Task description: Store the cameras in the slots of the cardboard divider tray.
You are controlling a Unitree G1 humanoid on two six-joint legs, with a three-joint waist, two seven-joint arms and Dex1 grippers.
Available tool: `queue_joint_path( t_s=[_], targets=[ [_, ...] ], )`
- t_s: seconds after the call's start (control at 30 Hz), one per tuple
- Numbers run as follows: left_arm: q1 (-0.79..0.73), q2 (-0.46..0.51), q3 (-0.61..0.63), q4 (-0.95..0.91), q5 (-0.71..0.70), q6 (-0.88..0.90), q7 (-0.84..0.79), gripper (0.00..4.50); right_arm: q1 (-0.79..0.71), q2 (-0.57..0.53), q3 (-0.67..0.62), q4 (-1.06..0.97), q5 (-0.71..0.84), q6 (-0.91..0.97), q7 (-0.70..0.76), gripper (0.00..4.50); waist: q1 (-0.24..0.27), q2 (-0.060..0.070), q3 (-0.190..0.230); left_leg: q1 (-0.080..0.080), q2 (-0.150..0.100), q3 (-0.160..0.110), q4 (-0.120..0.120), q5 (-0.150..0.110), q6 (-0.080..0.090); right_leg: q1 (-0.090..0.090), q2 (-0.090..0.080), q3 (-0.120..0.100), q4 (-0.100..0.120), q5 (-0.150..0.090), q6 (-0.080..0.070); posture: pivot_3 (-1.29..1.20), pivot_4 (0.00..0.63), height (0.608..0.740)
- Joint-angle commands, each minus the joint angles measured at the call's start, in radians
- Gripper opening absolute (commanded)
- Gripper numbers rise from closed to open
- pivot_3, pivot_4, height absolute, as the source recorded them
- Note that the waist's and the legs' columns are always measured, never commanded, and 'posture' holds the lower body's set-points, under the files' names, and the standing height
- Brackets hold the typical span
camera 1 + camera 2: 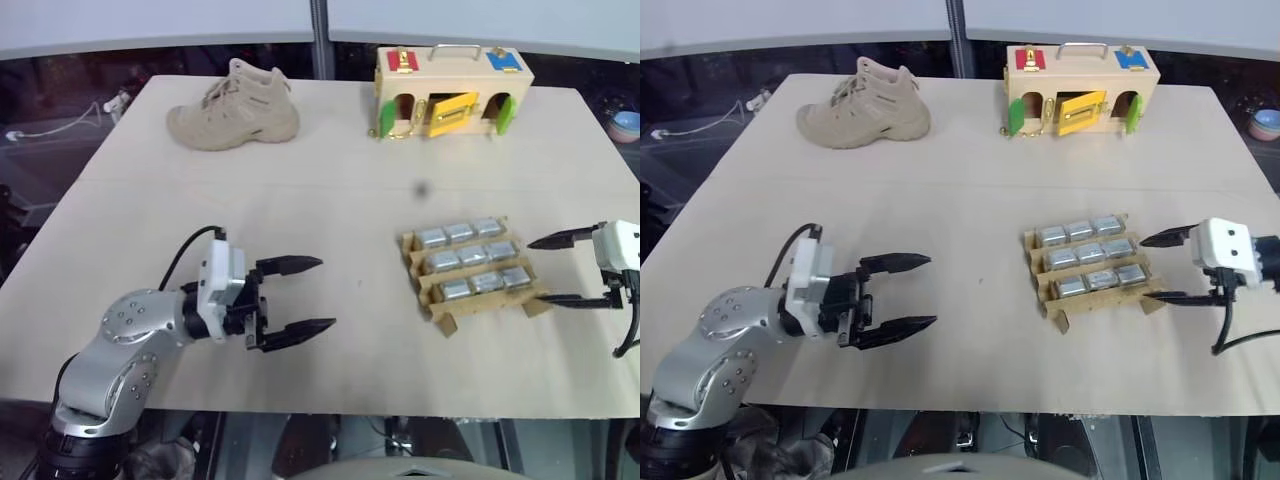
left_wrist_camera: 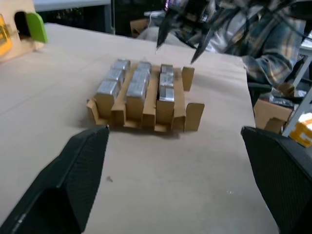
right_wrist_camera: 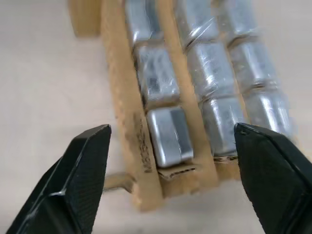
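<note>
Nine small silver-grey cameras [image 1: 472, 256] fill the tan cardboard divider tray [image 1: 436, 312] on the pale worktop [image 1: 300, 200]. The right gripper [image 1: 566, 269] hovers just beside it, fingers spread and empty; the left gripper [image 1: 297, 297], equally spread, sits well apart.

1. The cameras [image 3: 168, 134] look like brushed silver metal with a soft sheen, some seemingly wrapped in clear, crinkly film that catches the light.
2. The cardboard divider tray [image 3: 131, 146] is plain tan cardboard, matt and a little rough at its cut edges.
3. The tabletop [image 1: 300, 200] is pale, smooth board with a dull finish.
4. The left end effector [image 1: 297, 298] has matt black fingers [image 2: 73, 180] with a fine grainy texture; behind it sits a white plastic block on a satin silver metal arm.
5. The right end effector [image 1: 572, 270] shows the same matt black.
6. The boot [image 1: 235, 108] is beige suede-like cloth.
7. The wooden box [image 1: 452, 90] is light wood with glossy painted doors and a metal handle.
</note>
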Motion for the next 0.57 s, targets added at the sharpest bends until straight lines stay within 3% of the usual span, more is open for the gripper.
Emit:
queue_joint_path(
  t_s=[0.03, 0.07, 0.23, 0.37, 0.57],
  targets=[
    [0.003, -0.016, 0.03, 0.017, -0.012, 0.002, 0.051, 4.5, 0.244, 0.04, -0.282, -0.336, 0.159, 0.315, -0.226, 4.05, -0.001, 0.0, 0.0, 0.0, 0.0, 0.0, -0.001, 0.0, 0.0, 0.001, 0.0, 0.0, 0.0, 0.0, 0.0, 0.0, 0.15, 0.74],
    [0.006, -0.021, 0.038, 0.022, -0.018, 0.006, 0.065, 4.5, 0.333, 0.086, -0.35, -0.429, 0.182, 0.372, -0.288, 4.29, -0.002, -0.001, 0.0, 0.001, 0.0, 0.0, -0.001, 0.0, 0.0, 0.0, 0.0, 0.0, -0.001, 0.0, 0.0, 0.0, 0.15, 0.74],
    [0.044, -0.059, 0.082, 0.025, 0.019, -0.005, 0.174, 4.5, 0.589, 0.348, -0.532, -0.646, 0.126, 0.449, -0.525, 4.29, -0.003, -0.001, -0.001, 0.0, 0.0, 0.0, -0.003, -0.001, 0.001, 0.001, 0.0, 0.0, -0.003, -0.002, 0.006, 0.0, 0.15, 0.74],
    [0.139, -0.038, 0.13, -0.012, 0.017, 0.017, 0.2, 4.5, 0.762, 0.457, -0.636, -0.648, 0.057, 0.432, -0.513, 4.29, -0.005, -0.002, -0.001, 0.0, 0.0, 0.001, -0.004, -0.001, 0.001, 0.001, 0.001, 0.0, -0.007, -0.002, 0.007, 0.0, 0.15, 0.74],
    [0.235, -0.006, 0.183, -0.026, 0.014, 0.027, 0.199, 4.5, 0.825, 0.511, -0.693, -0.594, 0.007, 0.39, -0.464, 4.29, -0.01, -0.001, -0.001, 0.002, 0.0, 0.001, -0.007, -0.003, 0.004, 0.001, 0.001, 0.001, -0.008, -0.002, 0.006, 0.0, 0.15, 0.74]
  ],
)
